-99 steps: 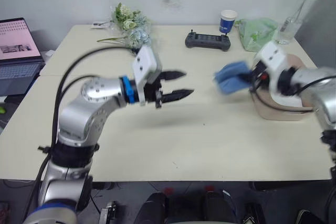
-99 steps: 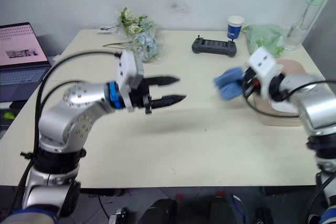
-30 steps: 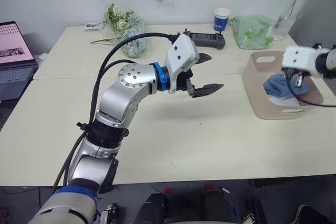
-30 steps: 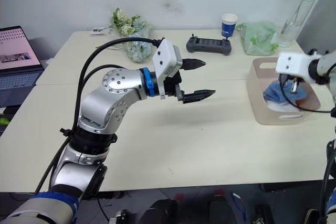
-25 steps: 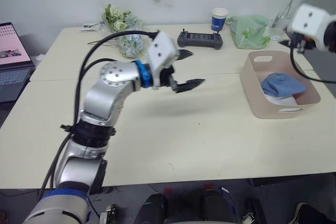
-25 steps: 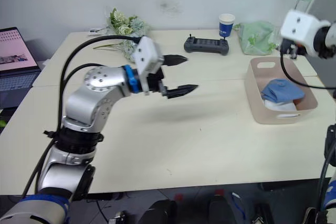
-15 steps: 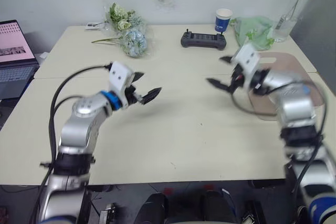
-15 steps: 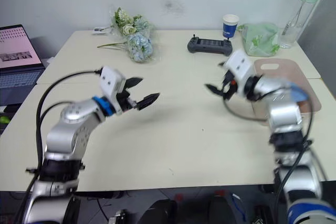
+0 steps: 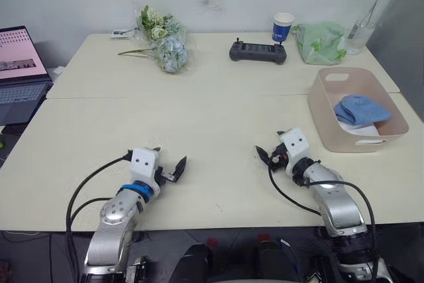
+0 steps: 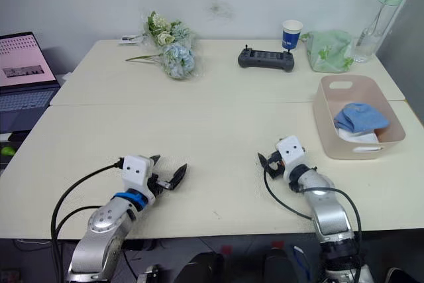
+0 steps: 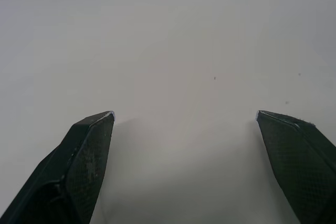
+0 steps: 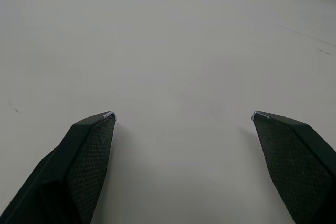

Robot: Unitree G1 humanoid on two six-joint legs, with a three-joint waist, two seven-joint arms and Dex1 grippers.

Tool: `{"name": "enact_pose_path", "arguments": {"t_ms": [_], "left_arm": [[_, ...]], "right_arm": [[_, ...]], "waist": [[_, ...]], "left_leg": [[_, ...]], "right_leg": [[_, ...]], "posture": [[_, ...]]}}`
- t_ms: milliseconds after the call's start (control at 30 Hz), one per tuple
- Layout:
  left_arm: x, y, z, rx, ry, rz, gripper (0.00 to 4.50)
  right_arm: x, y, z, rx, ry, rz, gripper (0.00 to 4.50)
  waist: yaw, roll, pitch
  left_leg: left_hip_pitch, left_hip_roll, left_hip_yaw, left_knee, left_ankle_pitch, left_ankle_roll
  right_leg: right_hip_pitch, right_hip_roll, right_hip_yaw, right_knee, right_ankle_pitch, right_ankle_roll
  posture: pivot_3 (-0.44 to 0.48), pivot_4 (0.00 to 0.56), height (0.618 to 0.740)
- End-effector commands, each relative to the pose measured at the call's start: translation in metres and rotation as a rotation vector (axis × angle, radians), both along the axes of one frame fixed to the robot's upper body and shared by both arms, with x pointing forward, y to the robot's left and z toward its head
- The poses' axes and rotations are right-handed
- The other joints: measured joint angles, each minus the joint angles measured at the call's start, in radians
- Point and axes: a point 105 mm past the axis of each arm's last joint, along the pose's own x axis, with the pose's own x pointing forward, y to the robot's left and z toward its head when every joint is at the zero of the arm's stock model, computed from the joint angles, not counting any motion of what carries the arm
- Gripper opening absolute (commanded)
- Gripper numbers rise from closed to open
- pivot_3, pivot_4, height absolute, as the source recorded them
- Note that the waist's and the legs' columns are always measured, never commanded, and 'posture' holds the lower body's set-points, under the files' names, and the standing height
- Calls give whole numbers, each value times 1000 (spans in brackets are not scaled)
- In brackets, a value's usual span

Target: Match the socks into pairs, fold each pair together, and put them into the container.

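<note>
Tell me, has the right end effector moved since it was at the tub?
Yes. The right end effector has come away from the pink tub toward the robot, now low and open over the near table.

Head pair: looked down from above the near edge toward 12 o'clock, far enough to take in the whole table [image 9: 218, 117].
Overlap: both eyes shared the full tabletop, barely offset sideways.
Left wrist: sat close over bare tabletop, sighting along its spread fingers [image 11: 84, 156].
Right wrist: same close, low look between parted fingers [image 12: 84, 156].
</note>
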Motion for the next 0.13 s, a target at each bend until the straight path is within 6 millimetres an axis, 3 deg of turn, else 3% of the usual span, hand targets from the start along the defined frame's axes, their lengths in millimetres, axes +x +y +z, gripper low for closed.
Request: {"name": "enact_pose_path", "arguments": {"t_ms": [33,133], "left_arm": [[-1,-1,20,0,-79,6,4500],[-3,-4,19,-4,-67,-12,4500]], "right_arm": [[-3,0,21,15,-85,2,4468],[-4,-1,21,17,-86,1,4468]], "waist": [[0,0,0],[0,0,0]], "left_leg": [[0,0,0,0,0,0],[0,0,0,-1,0,0]], "right_leg": [[0,0,0,0,0,0],[0,0,0,-1,0,0]], "posture": [[0,150,740],[0,150,740]]}}
